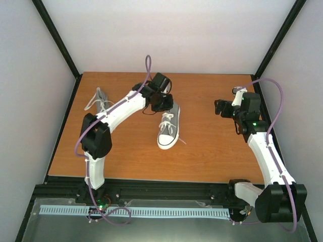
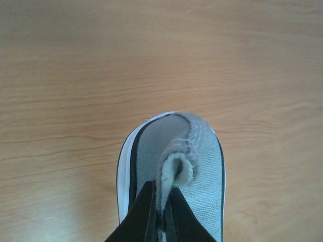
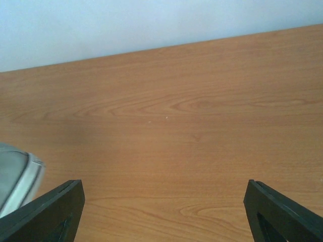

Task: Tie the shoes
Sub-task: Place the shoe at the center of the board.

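Grey canvas sneaker point(image 1: 169, 126) | left gripper point(image 2: 160, 189) pinching its heel fabric | right gripper point(image 3: 162, 187) wide, empty

My L arm point(image 1: 123, 108) reaches fwd and inward, elbow raised, wrist angled down. L gripper point(image 2: 160, 191) is pinched tight on the heel of the grey shoe point(image 2: 202, 181). My R arm point(image 1: 267, 151) stands upright at the right. R gripper point(image 3: 162, 189) points left, jaws wide apart.

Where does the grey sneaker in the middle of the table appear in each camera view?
Top external: sneaker at table centre.
Left wrist: sneaker bottom centre, heel pinched by left pincer.
Right wrist: sneaker sliver at lower left edge.
Shared landmark: wooden tabletop.
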You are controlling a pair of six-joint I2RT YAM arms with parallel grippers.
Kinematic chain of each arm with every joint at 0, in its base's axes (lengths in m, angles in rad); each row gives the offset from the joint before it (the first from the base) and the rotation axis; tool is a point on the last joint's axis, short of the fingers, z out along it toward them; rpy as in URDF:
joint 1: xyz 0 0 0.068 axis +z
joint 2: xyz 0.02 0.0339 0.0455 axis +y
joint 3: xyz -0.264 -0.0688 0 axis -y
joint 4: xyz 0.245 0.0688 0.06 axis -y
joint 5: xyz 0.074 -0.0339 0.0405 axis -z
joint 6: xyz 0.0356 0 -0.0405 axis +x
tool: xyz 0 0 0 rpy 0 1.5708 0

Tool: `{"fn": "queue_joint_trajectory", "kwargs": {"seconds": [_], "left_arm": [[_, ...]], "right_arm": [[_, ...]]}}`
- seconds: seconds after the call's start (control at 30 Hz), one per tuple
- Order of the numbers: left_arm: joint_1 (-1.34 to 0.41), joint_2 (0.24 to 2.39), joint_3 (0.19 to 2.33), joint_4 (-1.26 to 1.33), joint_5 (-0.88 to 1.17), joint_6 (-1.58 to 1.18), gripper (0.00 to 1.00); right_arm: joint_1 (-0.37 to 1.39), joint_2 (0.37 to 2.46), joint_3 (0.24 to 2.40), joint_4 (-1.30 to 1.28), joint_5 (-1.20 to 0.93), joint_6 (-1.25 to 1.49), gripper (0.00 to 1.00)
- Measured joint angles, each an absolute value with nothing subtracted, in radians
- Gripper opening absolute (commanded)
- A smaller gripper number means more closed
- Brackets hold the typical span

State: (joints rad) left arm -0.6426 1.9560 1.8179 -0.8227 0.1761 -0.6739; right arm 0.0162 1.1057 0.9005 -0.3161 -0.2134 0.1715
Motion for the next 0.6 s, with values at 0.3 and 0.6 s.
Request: {"fn": "queue_joint_trajectory", "kwargs": {"seconds": [0.3,0.6], "left_arm": [[-0.694,2.073,1.793,-0.847,0.097,-0.756,0.01],[-0.726,2.2,2.048,-0.884,0.101,-0.852,0.01]], "right_arm": [[0.047,1.122,0.9,-0.371,-0.271,0.162,0.87],[0.056,1.151,0.9,-0.392,-0.285,0.16,0.87]]}}
